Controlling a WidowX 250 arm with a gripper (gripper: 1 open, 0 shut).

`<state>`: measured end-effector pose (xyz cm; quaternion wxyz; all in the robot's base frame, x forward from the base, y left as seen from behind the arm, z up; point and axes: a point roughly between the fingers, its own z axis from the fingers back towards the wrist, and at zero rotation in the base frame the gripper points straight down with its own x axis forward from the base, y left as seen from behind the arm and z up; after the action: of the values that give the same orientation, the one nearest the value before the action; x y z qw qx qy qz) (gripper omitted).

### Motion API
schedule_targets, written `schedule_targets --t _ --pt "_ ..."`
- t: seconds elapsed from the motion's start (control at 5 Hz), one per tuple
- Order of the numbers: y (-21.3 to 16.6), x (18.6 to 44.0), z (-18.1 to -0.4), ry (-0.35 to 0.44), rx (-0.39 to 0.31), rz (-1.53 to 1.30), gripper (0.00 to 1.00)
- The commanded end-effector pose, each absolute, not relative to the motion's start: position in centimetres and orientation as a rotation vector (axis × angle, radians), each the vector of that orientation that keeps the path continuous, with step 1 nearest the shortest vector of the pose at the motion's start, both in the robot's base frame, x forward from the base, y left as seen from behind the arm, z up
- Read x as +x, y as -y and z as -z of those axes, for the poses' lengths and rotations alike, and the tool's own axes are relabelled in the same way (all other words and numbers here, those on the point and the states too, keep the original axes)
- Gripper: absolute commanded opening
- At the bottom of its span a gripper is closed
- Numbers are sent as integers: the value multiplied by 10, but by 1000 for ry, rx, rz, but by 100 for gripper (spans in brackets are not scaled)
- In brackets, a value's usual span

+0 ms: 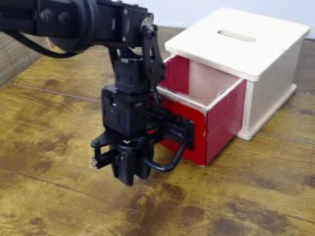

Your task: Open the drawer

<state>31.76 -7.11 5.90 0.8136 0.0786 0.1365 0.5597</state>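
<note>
Black on black makes the nearest part hard to read: the tool (129, 173) hangs in front of the cream box (252, 55), pointing steeply down at the wooden surface (50, 138), its fingers close together around the near end of the loop handle (172, 152); I judge it clamped on that handle, though the contact itself cannot be made out; the bare tips reach below the loop and stop just above the surface.

Behind the tool, toward the box, lies the drawer (209, 115); its red front faces the tool and the lower left of the view; it stands partly drawn out of the box, with its open top and pale inner wall showing under the box's lid.

The drawer's long axis, as I read it, runs from the box's opening straight out through the red front toward the tool, slanting from upper right to lower left; the handle loop sticks out along that same line; so the drawer lies beyond the tool, on the box side, and the only arm stands on the pulling side.

Any further pull should run along that axis, away from the box; a sideways drag could jam the drawer or shift the whole box.

Farthest back, the box shows a slot (237, 36) in its top.
</note>
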Motion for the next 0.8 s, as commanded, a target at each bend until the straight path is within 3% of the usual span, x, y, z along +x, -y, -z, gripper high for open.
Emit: schedule_targets --t 0.0,0.6 --pt "96 297 -89 -297 152 -1043 0" --pt "121 284 -96 -315 135 -1139 0"
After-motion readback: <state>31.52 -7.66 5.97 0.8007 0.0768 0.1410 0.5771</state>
